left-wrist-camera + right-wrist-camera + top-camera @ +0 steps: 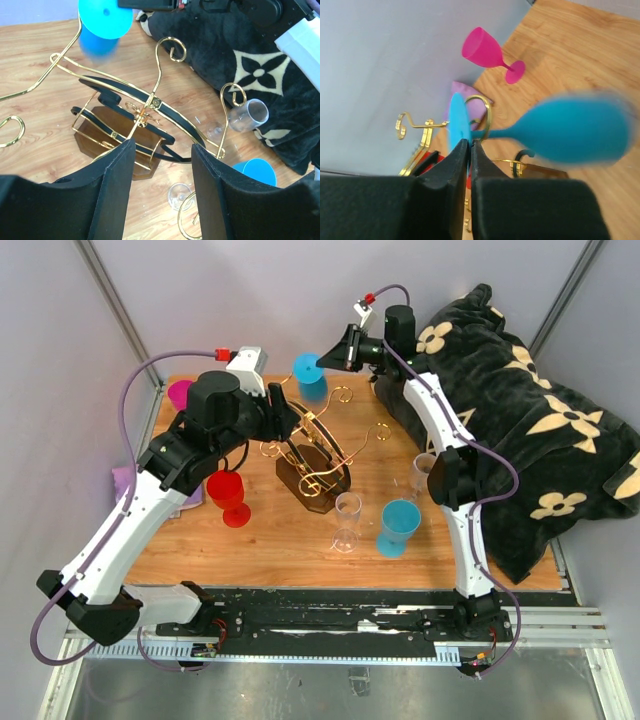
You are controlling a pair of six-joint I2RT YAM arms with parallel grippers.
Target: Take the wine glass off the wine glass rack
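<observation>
The wine glass rack (312, 468) has gold wire arms on a dark wooden base and stands mid-table; it also shows in the left wrist view (125, 131). My right gripper (327, 357) is shut on the round foot of a blue wine glass (309, 376), held at the rack's far arm. In the right wrist view my gripper (470, 144) pinches the foot (458, 121). The blurred bowl (577, 132) hangs to the right, and the stem crosses a gold scroll (485, 112). My left gripper (286, 421) is open and empty above the rack (162, 147).
A red glass (228, 496) and a pink glass (180, 393) stand to the left. A clear glass (347, 521) and a second blue glass (398, 528) stand at the front right. Another clear glass (422, 473) sits by the black patterned blanket (530, 410).
</observation>
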